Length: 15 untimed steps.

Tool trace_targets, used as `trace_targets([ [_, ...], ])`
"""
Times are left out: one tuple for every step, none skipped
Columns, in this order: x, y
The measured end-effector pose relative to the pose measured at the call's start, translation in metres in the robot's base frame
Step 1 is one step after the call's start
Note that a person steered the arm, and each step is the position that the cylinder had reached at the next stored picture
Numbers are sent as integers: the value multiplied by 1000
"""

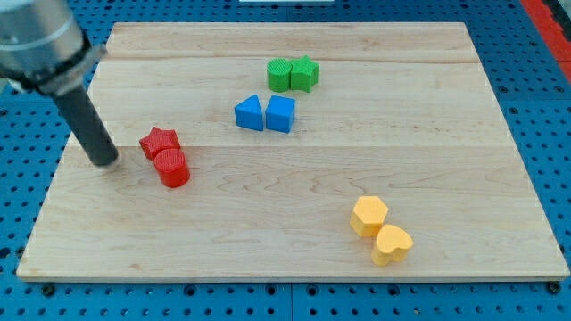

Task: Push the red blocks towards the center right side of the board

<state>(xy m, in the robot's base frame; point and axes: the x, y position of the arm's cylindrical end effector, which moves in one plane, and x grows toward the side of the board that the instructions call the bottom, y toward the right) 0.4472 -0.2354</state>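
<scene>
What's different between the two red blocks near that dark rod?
The red star block has points, while the red cylinder block is round and stands upright. The red star block sits nearer the view's top, the red cylinder block nearer the bottom. My tip is just left of both. They share colour and touch each other.

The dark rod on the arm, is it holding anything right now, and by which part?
Nothing is held. My tip rests on the wooden board, just to the view's left of the red star block and red cylinder block, not touching them.

Red star point(159, 141), red cylinder point(171, 167), pale board point(428, 107)
</scene>
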Motion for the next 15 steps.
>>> trace_targets([
  [14,94],
  [41,106],
  [42,65],
  [67,102],
  [85,116],
  [75,224],
  [68,299],
  [65,349],
  [67,415],
  [71,433],
  [67,453],
  [62,489],
  [38,495],
  [-21,479],
  [-4,479],
])
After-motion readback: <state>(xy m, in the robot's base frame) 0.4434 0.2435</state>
